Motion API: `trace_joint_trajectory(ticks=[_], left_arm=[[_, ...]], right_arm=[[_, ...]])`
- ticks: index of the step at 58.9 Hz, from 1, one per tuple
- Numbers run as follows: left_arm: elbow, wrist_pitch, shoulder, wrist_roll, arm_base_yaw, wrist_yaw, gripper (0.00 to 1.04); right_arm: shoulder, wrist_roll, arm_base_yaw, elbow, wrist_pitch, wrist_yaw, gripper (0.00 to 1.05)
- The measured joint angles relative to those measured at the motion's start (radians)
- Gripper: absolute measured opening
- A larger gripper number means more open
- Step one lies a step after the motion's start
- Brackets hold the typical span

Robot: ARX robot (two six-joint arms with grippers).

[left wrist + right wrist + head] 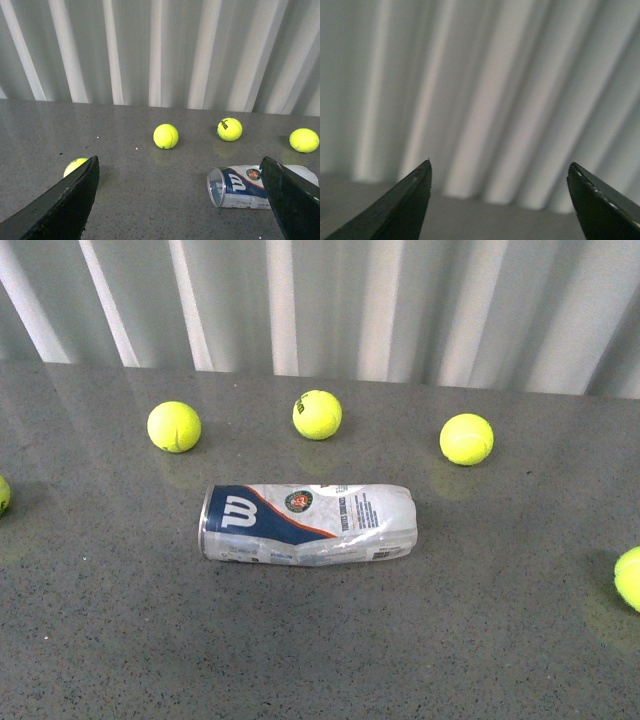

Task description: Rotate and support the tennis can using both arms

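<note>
The tennis can [308,524] lies on its side in the middle of the grey table, silver rim to the left, blue-and-white W label up. Neither arm shows in the front view. In the left wrist view the can [240,186] lies ahead, its open silver rim facing the camera, partly behind one finger [292,200]. My left gripper [180,167] is open and empty, well short of the can. My right gripper [500,170] is open and empty, facing the ribbed white wall; the can is out of its view.
Three yellow-green tennis balls [174,427], [317,415], [466,439] lie in a row behind the can. Another ball [630,578] is at the right edge and one [3,494] at the left edge. A corrugated white wall [320,300] backs the table.
</note>
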Motion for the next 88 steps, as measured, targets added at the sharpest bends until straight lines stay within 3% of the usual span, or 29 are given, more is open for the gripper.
trace_joint_trajectory(ticks=[4,12,15,19,44,51,84,88], left_arm=[[0.0,0.0,0.0,0.0,0.0,0.0,0.98],[0.0,-0.001,-0.002,0.0,0.0,0.0,0.98],[0.0,-0.001,-0.002,0.0,0.0,0.0,0.98],[0.0,-0.001,-0.002,0.0,0.0,0.0,0.98],[0.0,-0.001,-0.002,0.0,0.0,0.0,0.98],[0.0,-0.001,-0.002,0.0,0.0,0.0,0.98],[0.0,-0.001,-0.002,0.0,0.0,0.0,0.98],[0.0,-0.001,-0.002,0.0,0.0,0.0,0.98]], right_arm=[[-0.083,0.121,-0.011,-0.056,-0.133,-0.047,0.57],[-0.143,0.206,-0.07,-0.148,-0.14,-0.1,0.25],[-0.166,0.212,-0.123,-0.165,-0.14,-0.18,0.16],[-0.194,0.218,-0.17,-0.183,-0.139,-0.198,0.04],[-0.317,0.223,-0.183,-0.282,-0.162,-0.204,0.03],[-0.442,0.224,-0.184,-0.296,-0.295,-0.204,0.03],[-0.507,0.225,-0.184,-0.337,-0.298,-0.204,0.03],[-0.507,0.225,-0.184,-0.337,-0.298,-0.204,0.16]])
